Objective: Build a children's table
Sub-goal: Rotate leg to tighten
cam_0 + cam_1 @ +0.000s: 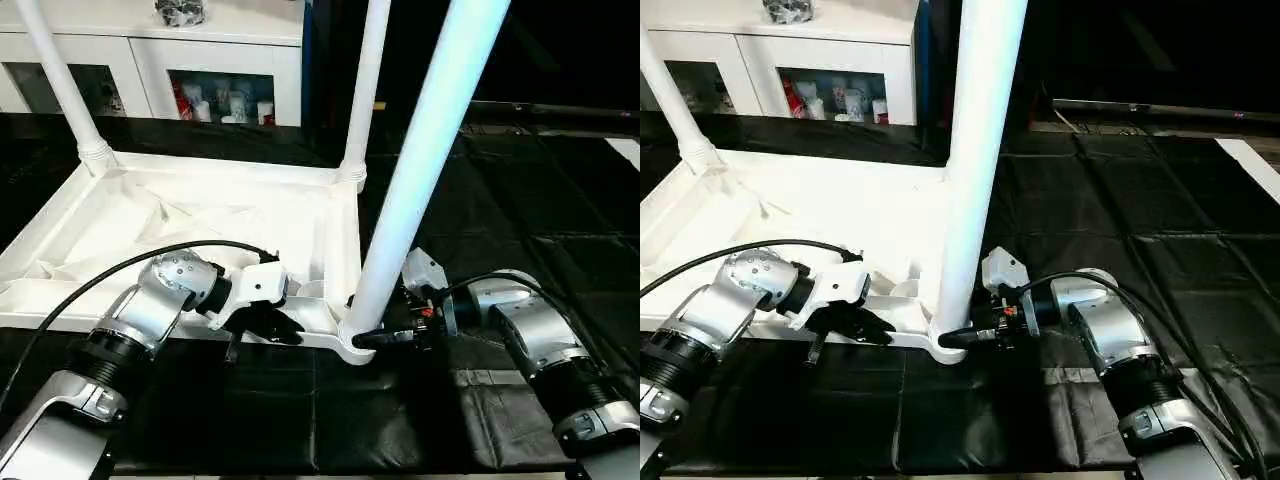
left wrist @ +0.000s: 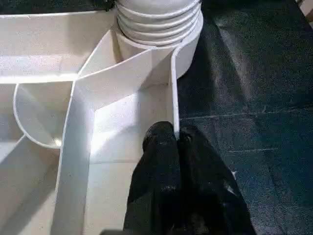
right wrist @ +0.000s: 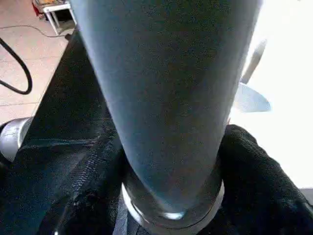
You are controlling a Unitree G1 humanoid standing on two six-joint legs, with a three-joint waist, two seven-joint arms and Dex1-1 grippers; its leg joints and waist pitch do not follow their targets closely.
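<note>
The tabletop [image 1: 200,225] lies upside down on the black-covered table [image 1: 520,210], ribbed underside up, so its round corner sockets face upward to take the legs. Two legs already stand in the far sockets: the far left leg [image 1: 60,85] and the far right leg [image 1: 365,90]. The near right leg [image 1: 425,170] rises from the near right socket [image 1: 352,345] and leans slightly, which suggests to me it is not fully seated yet.

My left end effector [image 2: 177,142] is clamped shut on the thin near rim of the tabletop, one finger each side of the wall, just beside that socket. I judge this grip is there to pin the tabletop down so that it does not slide or tip while the leg is worked into the corner.

My right end effector [image 1: 962,338] sits at the very foot of the near right leg, its black fingers [image 3: 254,161] on either side of the tube. They flank it closely, but whether they are pressing on it yet I cannot tell. Low on the leg is the sensible place, as I can steer the flared end into the socket from there.
</note>
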